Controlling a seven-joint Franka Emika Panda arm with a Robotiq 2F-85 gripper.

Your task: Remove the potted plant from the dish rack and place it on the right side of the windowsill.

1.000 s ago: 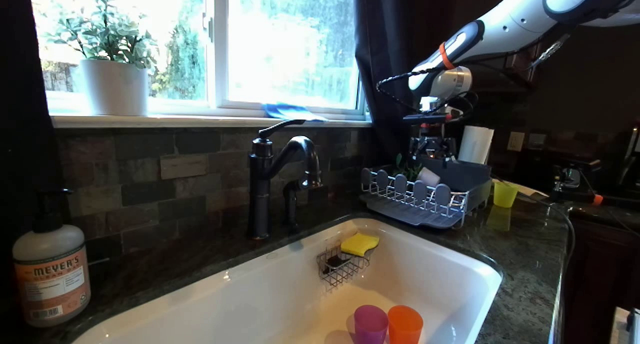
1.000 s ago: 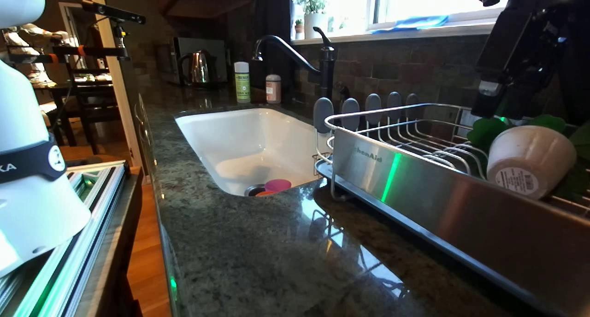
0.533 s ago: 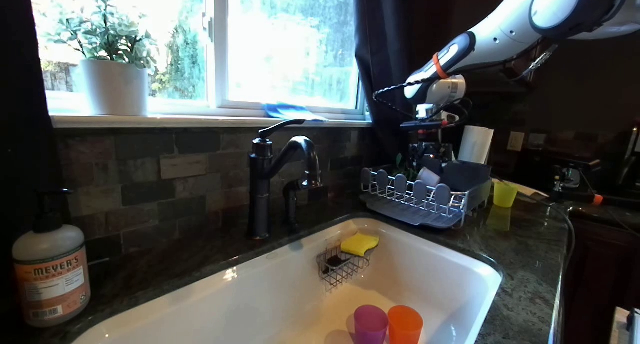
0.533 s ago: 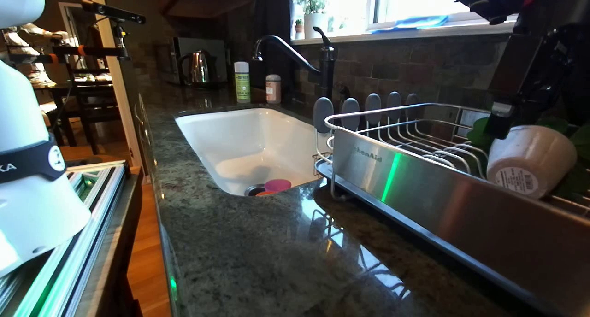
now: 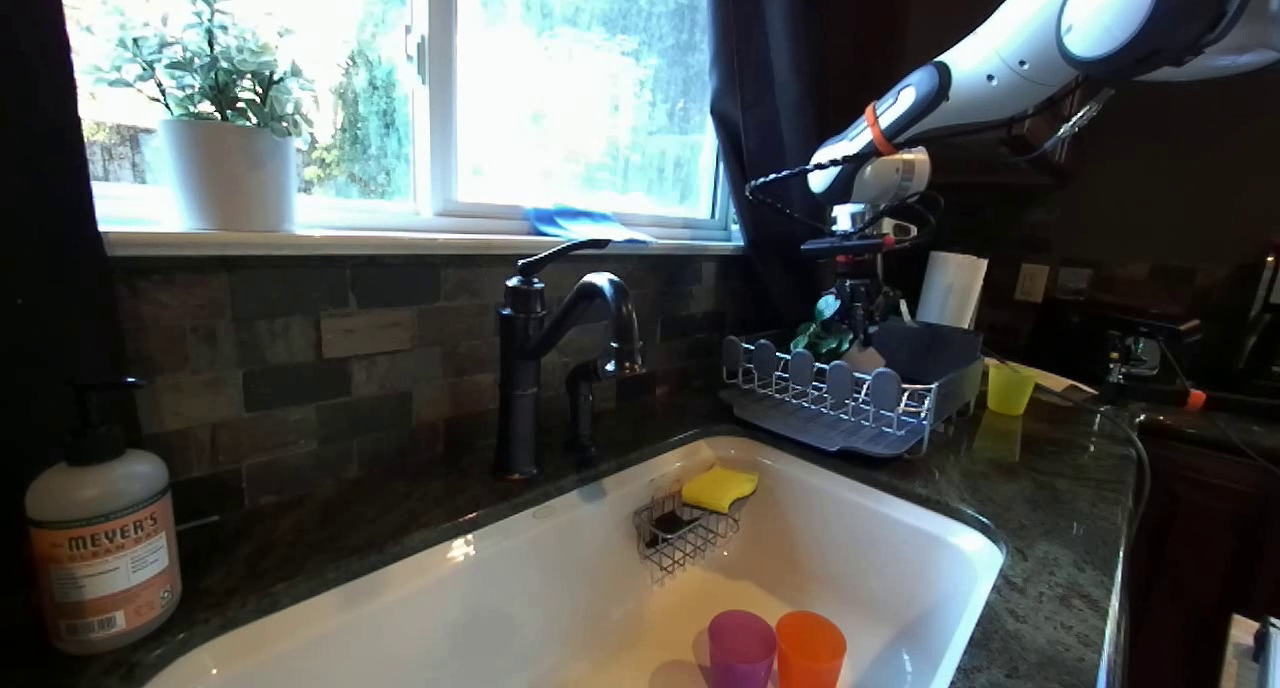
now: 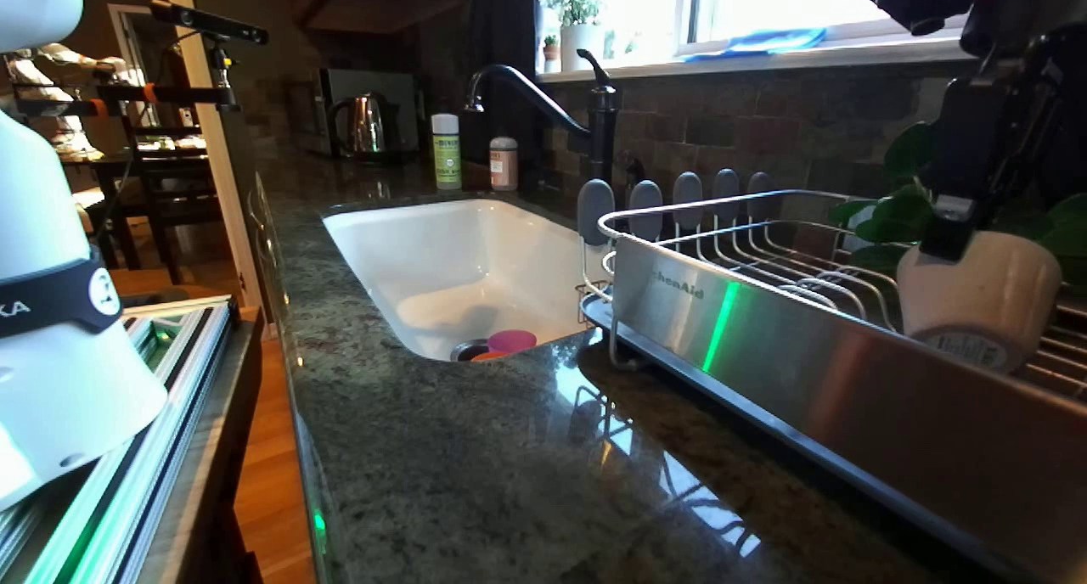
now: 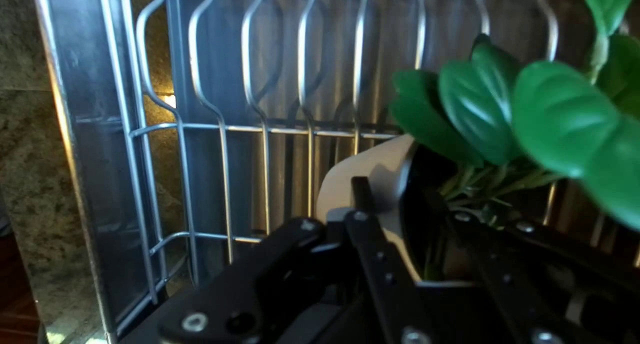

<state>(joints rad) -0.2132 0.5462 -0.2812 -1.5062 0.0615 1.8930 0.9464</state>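
The potted plant, green leaves in a small whitish pot, lies tilted inside the dish rack, seen in both exterior views. From above, in the wrist view, its leaves spread to the right of the pot. My gripper straddles the pot's side: one of its fingers is against the outer wall, the other among the stems within the rim. The jaws are drawn in on the pot; the inner fingertip is dark and partly hidden. The windowsill runs above the backsplash, left of the rack in this view.
A blue sheet lies on the sill, and a larger plant in a white pot stands at its left. The faucet and a dark curtain stand near the rack. Purple and orange cups sit in the sink.
My gripper has come down to the pot and its jaws have drawn together on the pot's side. The pot has turned, its base dipping and the leaves rising.
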